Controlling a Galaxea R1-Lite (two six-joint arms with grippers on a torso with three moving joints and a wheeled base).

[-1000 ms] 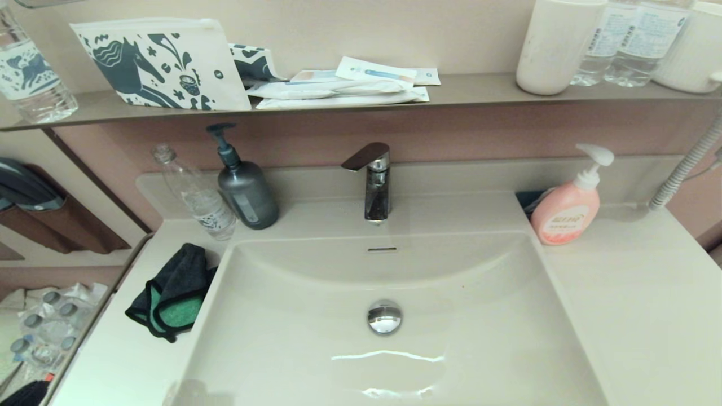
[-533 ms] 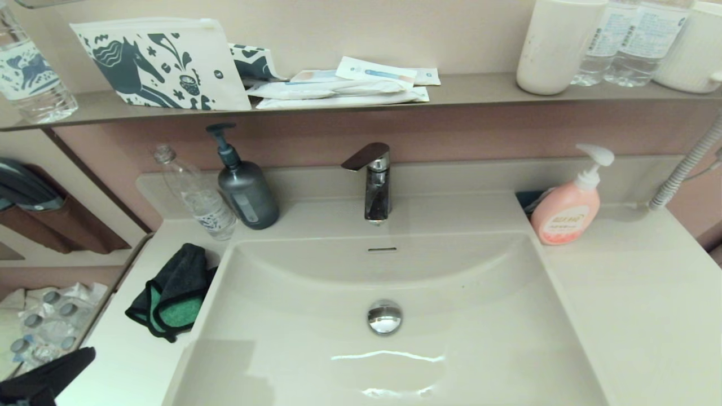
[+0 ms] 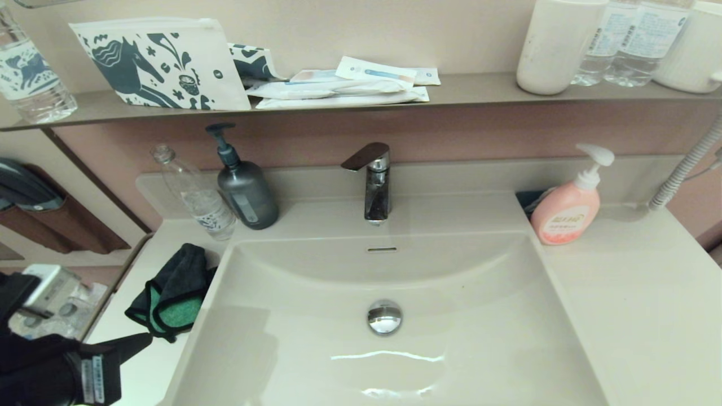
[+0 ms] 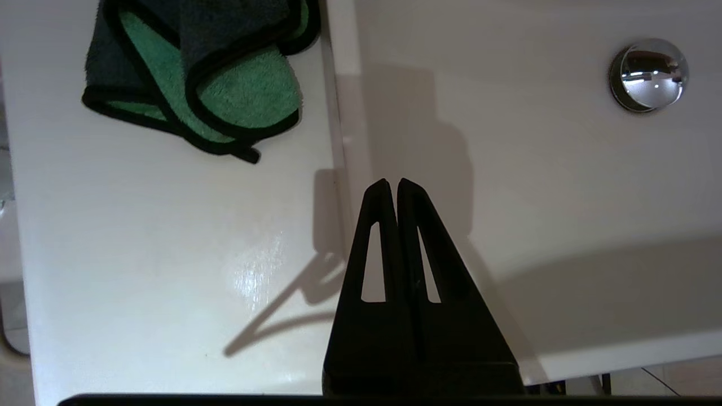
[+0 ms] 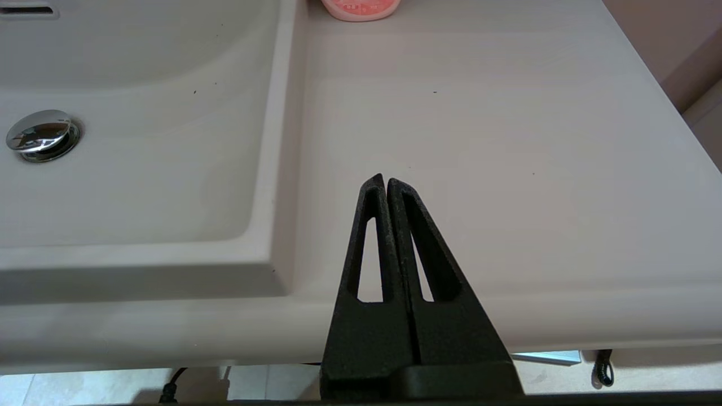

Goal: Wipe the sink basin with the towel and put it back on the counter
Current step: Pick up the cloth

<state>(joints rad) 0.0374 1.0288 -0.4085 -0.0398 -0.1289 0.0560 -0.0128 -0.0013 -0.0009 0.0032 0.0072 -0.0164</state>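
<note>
Left claw lowered nearer, towel unmoved

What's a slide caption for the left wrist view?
Shut left gripper above the counter, near the towel.

Far wall: plain beige above, dusty pink-brown panel below. Brown-grey shelf runs along it, carrying a horse-print pouch, sachets, white cup, water bottles. Chrome faucet at centre. Corrugated hose far right. Pale floor tile under the near edge. Glare spots from overhead light.
</note>
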